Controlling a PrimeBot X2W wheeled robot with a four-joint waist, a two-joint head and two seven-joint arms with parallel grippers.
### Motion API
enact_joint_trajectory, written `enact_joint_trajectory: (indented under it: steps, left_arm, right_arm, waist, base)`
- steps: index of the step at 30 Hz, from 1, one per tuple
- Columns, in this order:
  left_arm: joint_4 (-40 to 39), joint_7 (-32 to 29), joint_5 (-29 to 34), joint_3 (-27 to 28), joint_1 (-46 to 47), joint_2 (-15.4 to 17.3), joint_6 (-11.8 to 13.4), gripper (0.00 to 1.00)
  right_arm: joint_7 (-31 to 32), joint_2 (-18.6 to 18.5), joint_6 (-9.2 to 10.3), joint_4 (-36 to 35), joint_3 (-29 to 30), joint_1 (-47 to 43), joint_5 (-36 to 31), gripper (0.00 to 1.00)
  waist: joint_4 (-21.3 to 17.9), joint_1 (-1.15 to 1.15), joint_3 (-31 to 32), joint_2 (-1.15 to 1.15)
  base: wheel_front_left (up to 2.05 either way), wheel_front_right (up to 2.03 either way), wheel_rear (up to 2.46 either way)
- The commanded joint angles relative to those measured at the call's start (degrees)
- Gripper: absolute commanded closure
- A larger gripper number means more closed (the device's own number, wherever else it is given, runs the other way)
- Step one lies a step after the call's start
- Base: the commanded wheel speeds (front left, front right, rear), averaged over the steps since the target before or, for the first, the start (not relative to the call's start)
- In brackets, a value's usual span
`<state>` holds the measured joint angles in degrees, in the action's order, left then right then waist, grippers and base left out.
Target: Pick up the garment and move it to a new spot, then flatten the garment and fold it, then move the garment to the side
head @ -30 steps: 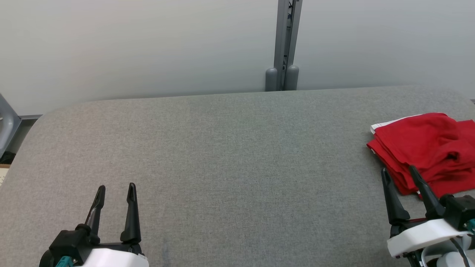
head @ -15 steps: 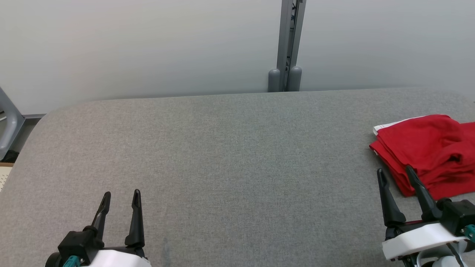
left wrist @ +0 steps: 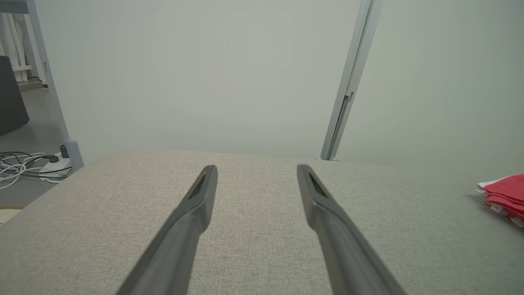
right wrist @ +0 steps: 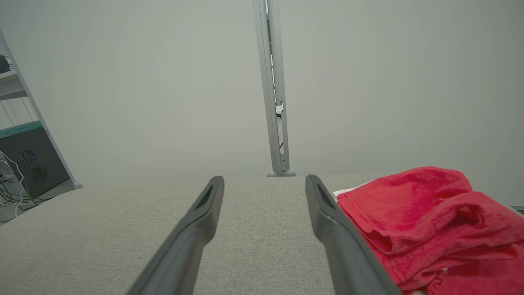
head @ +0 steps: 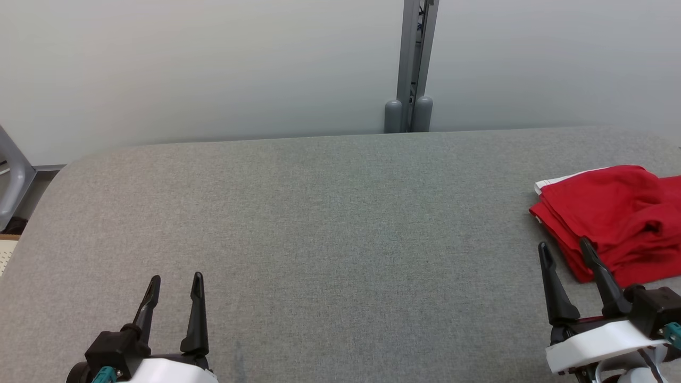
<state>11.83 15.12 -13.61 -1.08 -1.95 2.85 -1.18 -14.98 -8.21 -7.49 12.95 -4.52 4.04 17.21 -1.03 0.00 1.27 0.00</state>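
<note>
One folded red garment (head: 612,213) at the right edge of the table (head: 330,223), fold edges facing left, long axis unclear, right gripper (head: 563,244) spread just beside it, left gripper (head: 176,277) spread well apart, post (head: 412,64) behind.

Grey fabric table (head: 319,223), pale wall (head: 186,64) behind, metal post (head: 414,53) against it, cables (left wrist: 25,168) on floor.

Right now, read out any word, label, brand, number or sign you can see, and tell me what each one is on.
No text can be read.
Dark cabinet at the left edge of the right wrist view: small marks on its front, too blurred to read.
Red garment: no print or label visible.
Grey padded table: no markings visible.
</note>
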Motion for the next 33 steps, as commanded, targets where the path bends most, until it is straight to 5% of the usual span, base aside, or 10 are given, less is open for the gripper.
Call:
enact_joint_trajectory:
  steps: [1, 5, 6, 33]
  left_arm:
    - [0.02, 0.0, 0.11, 0.04, 0.9, 0.16, 0.07, 0.0]
    - [0.21, 0.0, -0.02, -0.11, 1.0, 0.15, -0.2, 0.0]
    - [0.17, -0.01, -0.03, -0.11, 0.02, 0.01, -0.04, 1.0]
    - [1.89, -6.8, -24.55, 2.32, 2.18, -0.2, -2.0, 1.0]
  right_arm:
    - [-0.26, -0.13, -0.02, -0.01, 0.0, -0.64, 0.15, 0.0]
    - [-0.26, -0.36, -0.02, 0.13, -0.17, -0.55, 0.31, 0.0]
    - [0.0, -0.03, 0.0, 0.1, -0.14, -0.01, 0.16, 1.0]
    - [6.84, 2.03, 0.0, 1.24, 3.34, 0.25, 23.5, 1.0]
  waist:
    - [-0.02, 0.0, -0.01, 0.0]
    - [-0.04, 0.0, -0.1, 0.0]
    - [-0.04, 0.0, -0.1, 0.0]
    - [0.17, 0.0, -0.36, 0.0]
  base:
    - [0.0, 0.0, 0.0]
    - [0.0, 0.0, 0.0]
    - [0.0, 0.0, 0.0]
    - [0.0, 0.0, 0.0]
